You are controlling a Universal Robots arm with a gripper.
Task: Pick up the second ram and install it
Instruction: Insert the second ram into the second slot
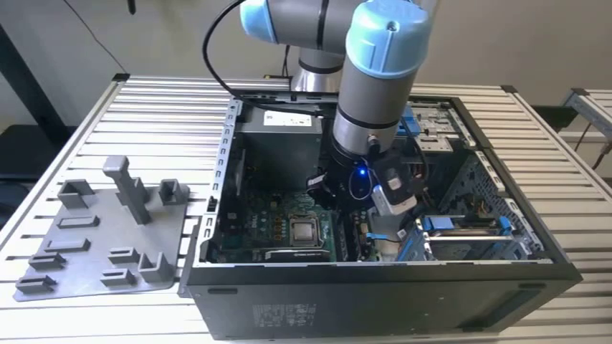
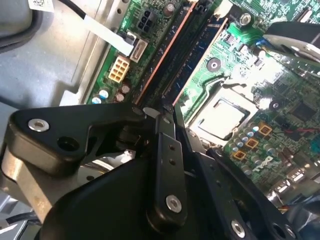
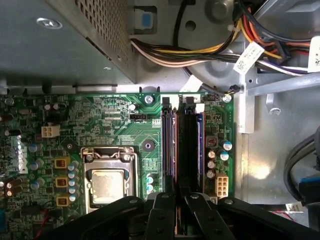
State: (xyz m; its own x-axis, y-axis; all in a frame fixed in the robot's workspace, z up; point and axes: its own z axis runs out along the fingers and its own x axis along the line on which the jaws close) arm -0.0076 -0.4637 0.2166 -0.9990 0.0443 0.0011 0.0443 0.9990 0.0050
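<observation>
The second ram (image 3: 188, 150) is a dark strip seen edge-on. It lies along the long black slots of the green board (image 3: 115, 120), beside a neighbouring slot with a copper-coloured edge (image 3: 169, 150). My gripper (image 3: 180, 199) sits at the near end of this strip, its black fingers drawn close together around it. In the second wrist view the gripper (image 2: 161, 114) hovers just over the same slots, next to the square silver processor socket (image 2: 225, 117). In the exterior view my arm (image 1: 368, 107) reaches down into the open computer case (image 1: 383, 276).
A grey fixture plate (image 1: 105, 236) with upright holders lies at the exterior view's left of the case. Inside the case, the power supply box (image 3: 50, 40) and a bundle of coloured cables (image 3: 200, 50) crowd the slots' far end. A drive cage with blue tabs (image 1: 469, 226) stands alongside.
</observation>
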